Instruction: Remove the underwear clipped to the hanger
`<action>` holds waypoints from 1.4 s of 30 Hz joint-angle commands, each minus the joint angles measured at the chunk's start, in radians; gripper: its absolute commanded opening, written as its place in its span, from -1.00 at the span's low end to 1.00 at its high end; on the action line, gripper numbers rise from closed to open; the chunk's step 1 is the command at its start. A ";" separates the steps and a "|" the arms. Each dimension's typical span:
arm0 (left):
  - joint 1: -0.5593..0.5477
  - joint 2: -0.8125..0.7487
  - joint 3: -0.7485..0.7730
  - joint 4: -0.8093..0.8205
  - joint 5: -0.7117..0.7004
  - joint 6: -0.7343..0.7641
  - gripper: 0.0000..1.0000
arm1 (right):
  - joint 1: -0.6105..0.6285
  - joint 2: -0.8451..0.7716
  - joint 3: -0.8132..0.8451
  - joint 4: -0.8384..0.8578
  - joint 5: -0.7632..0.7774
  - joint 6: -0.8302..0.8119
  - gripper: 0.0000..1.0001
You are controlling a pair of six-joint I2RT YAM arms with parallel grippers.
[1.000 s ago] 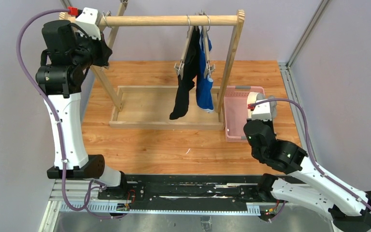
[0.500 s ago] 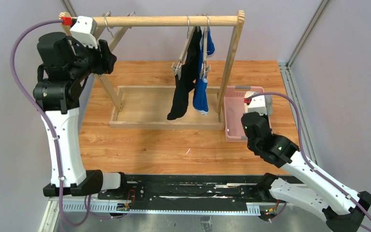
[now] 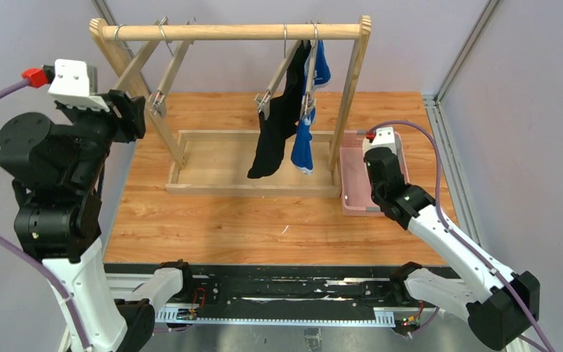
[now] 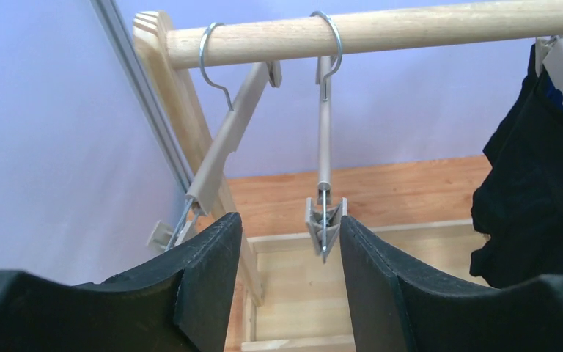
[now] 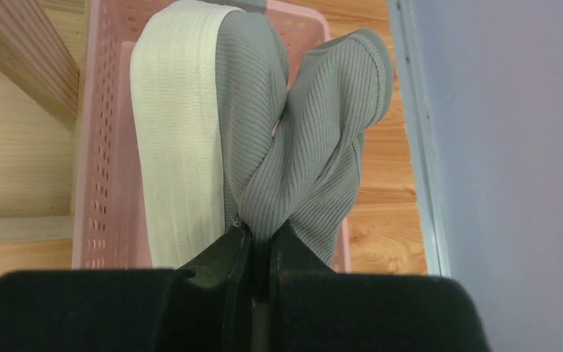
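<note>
My right tool (image 5: 258, 238) grips the grey ribbed pale-banded briefs (image 5: 293, 147) over the pink plastic basket (image 5: 92, 147) right of the wooden rack (image 3: 227, 31), ready to drop, while my left tool (image 4: 286, 242) gapes empty and the black briefs (image 3: 271, 139) and blue briefs (image 3: 302, 150) hang clipped on the rack.

Grey briefs (image 5: 308, 147), ribbed, pale waistband: bunched, pinched between right fingers (image 5: 223, 257), above pink basket (image 5: 92, 183). Black briefs (image 3: 278, 121): limp, clipped to hanger (image 3: 276, 75) on rail (image 3: 227, 31). Blue briefs (image 3: 304, 150): just beside black, on right, likewise hanging.
</note>
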 commanded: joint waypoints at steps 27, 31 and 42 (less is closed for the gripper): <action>-0.410 0.444 0.340 0.152 0.178 -0.114 0.14 | -0.064 -0.089 0.004 0.015 -0.272 0.045 0.31; -0.478 0.508 0.355 0.152 0.154 -0.077 0.14 | -0.064 -0.121 -0.019 0.021 -0.308 0.048 0.31; -0.560 0.552 0.342 0.152 0.132 -0.043 0.07 | -0.061 -0.142 -0.043 0.027 -0.346 0.056 0.31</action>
